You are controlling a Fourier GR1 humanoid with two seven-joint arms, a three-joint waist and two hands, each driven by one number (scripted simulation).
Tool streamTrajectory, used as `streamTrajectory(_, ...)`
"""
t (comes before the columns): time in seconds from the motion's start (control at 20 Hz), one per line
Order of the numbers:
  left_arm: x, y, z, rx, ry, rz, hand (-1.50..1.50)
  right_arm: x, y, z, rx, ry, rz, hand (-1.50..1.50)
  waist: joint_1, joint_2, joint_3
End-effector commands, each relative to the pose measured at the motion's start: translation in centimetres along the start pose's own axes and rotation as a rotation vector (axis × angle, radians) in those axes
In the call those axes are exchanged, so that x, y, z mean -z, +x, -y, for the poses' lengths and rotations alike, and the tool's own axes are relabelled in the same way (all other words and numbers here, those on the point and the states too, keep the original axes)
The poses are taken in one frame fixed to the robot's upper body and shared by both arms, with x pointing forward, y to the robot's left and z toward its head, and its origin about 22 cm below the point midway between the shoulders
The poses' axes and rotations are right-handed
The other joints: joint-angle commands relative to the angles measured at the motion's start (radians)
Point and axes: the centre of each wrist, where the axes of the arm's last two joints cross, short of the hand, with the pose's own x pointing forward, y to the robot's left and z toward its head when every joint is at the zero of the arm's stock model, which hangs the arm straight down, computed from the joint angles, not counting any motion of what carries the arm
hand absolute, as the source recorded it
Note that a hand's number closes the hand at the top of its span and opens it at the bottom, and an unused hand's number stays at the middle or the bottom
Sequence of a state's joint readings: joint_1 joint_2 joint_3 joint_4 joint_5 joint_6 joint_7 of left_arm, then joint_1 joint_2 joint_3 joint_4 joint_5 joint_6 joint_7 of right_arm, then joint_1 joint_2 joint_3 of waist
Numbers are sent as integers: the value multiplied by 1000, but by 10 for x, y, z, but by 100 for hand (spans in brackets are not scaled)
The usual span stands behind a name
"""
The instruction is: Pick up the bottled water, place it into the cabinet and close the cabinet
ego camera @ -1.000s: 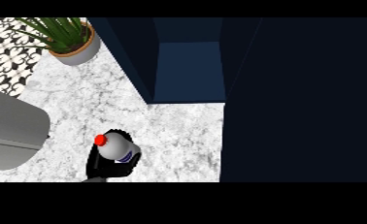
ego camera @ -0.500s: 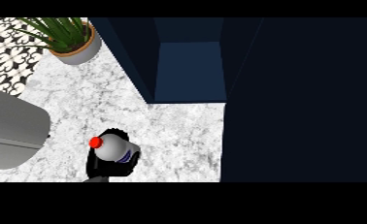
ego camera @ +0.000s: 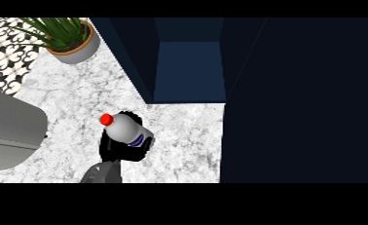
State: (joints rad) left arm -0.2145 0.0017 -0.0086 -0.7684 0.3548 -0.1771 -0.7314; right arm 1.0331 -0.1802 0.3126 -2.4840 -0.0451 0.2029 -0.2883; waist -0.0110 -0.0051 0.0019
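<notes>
Here, a black robot hand (ego camera: 123,151) grips the smooth red-capped bottle (ego camera: 126,130).

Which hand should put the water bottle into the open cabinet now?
Probably the one hand in view, though whether it is left or right cannot be told. It is curled round the bottled water, and the cabinet stands open just ahead. No other hand shows.

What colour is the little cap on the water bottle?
Red: the cap on the grey-white bottled water, seen in the head view.
</notes>
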Motion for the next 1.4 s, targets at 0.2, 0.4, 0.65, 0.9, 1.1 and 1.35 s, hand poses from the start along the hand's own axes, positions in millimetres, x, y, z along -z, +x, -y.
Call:
streamTrajectory(0.2, 24, 22, 59, 1, -44, -13, 150, 11, 12, -7, 29, -14, 43, -150, 2, 2, -2)
streamTrajectory(0.4, 59, 44, 99, 139, -63, 63, 150, 9, 26, 0, 37, 11, 36, -150, -6, 3, -2)
streamTrajectory(0.65, 79, 60, 139, 166, -89, 52, 150, 7, 15, -4, 31, -25, 50, -150, -14, 3, -2)
streamTrajectory(0.9, 114, 78, 164, 253, -68, 47, 150, 3, 18, 9, 5, -24, 39, -150, -17, 5, -2)
streamTrajectory(1.1, 135, 77, 172, 321, -30, 14, 150, 3, 13, 9, 26, 1, 62, -150, -27, 8, -2)
streamTrajectory(1.35, 159, 80, 175, 338, 51, -8, 150, 4, 13, 8, 15, -4, 70, -150, -47, 14, -3)
